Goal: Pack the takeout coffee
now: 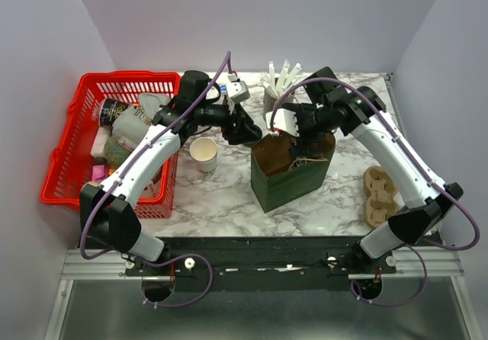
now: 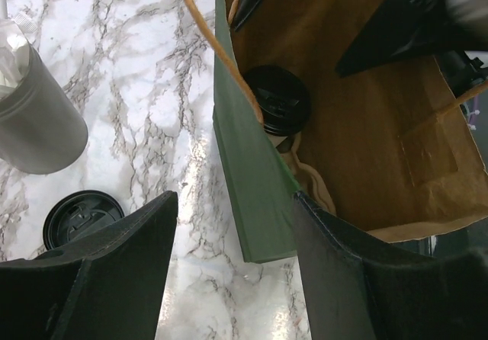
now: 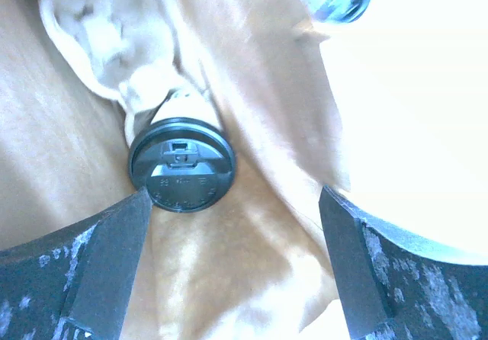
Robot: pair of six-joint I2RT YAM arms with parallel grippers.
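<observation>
Two grippers at that bag [image 1: 293,181], so has either got hold of anything?

— Neither. The left gripper [image 2: 232,199] is partly open. The bag's green wall runs up between its fingers [image 2: 114,271] without being pinched. One finger is outside the bag and the other is over the brown inside.

— And the right one?

— The right gripper [image 3: 232,203] is down in the bag's mouth, its fingers farther apart and gripping nothing.

— Where's the coffee, then?

— The takeout coffee [image 3: 181,165] stands at the bottom of the bag, straight below the right gripper. Its black lid is close to one fingertip and well clear of the other. From the left gripper it lies ahead, just inside the wall that gripper straddles. A pale moulded holder [image 3: 95,39] touches the cup on the side away from the right gripper's fingers.

— Any writing you can make out?

— Raised marks on that lid, too blurred to read. A dark printed cup [image 1: 114,110] lies in the red basket [image 1: 67,138], well to the left of the left gripper, but its print is too small to read.

— What else sits near the left gripper?

— A loose black lid [image 2: 80,218] on the marble table [image 1: 221,203], just beside its outer finger. The grey cup [image 2: 38,119] of white sticks stands beyond that.
</observation>
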